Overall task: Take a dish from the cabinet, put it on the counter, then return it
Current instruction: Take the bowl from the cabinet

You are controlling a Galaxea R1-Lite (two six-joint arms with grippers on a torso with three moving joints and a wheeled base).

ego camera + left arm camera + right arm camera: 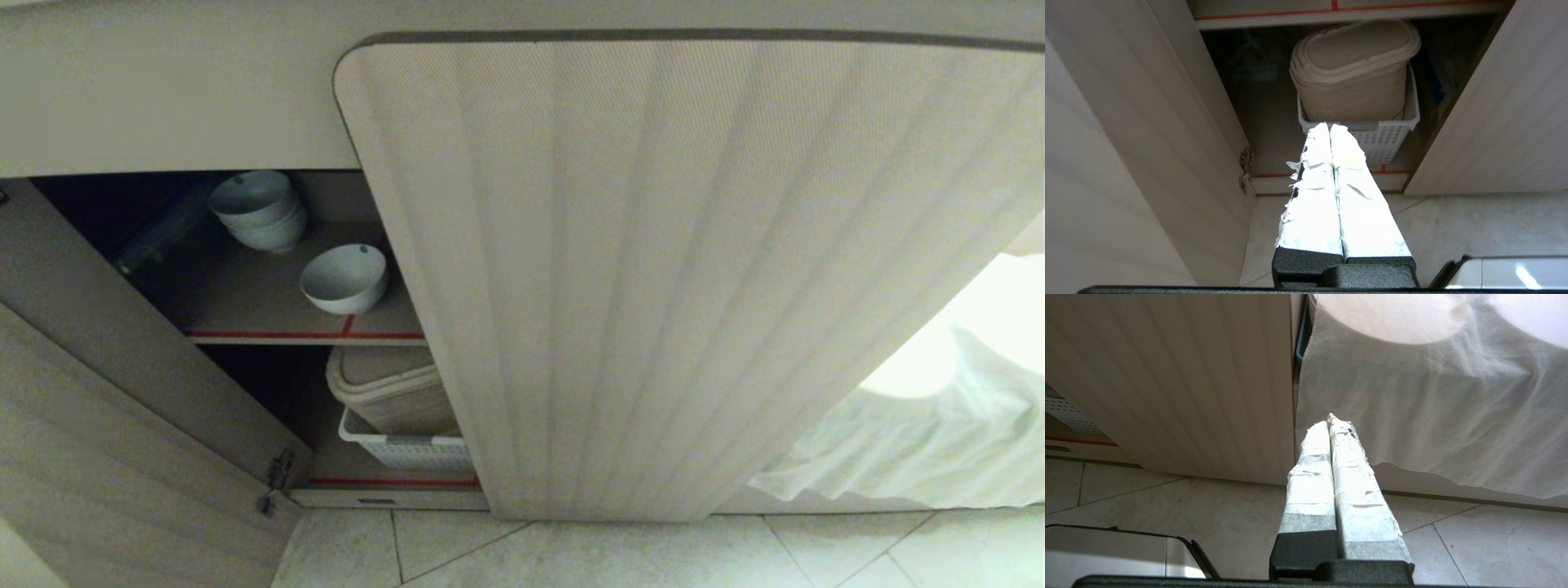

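Dish (344,279): small white bowl, upright, on the upper shelf (245,302) of the cabinet (653,286), near the red-striped front edge, close beside the fluted right door. No gripper touching it.

Stack of white bowls (260,210): farther back on the same shelf, to the robot's left of the dish, apart from it.

Lower compartment: beige lidded bin (388,388) tilted inside a white perforated basket (408,449), on the bottom shelf with a red stripe along the front.

Left door (122,457): swung open, metal hinge (277,480) visible at the lower edge. Right door: swung open across most of the head view.

Counter: only its underside band visible above the doors (163,98).

Left gripper (1329,130): tape-wrapped fingers pressed together, holding nothing, low above the tiled floor (1453,228), aimed toward the basket in the lower compartment, not in contact.

Right gripper (1331,421): tape-wrapped fingers pressed together, empty, in front of the seam between the fluted door and a hanging white cloth (1433,416).

Neither arm within the head view.
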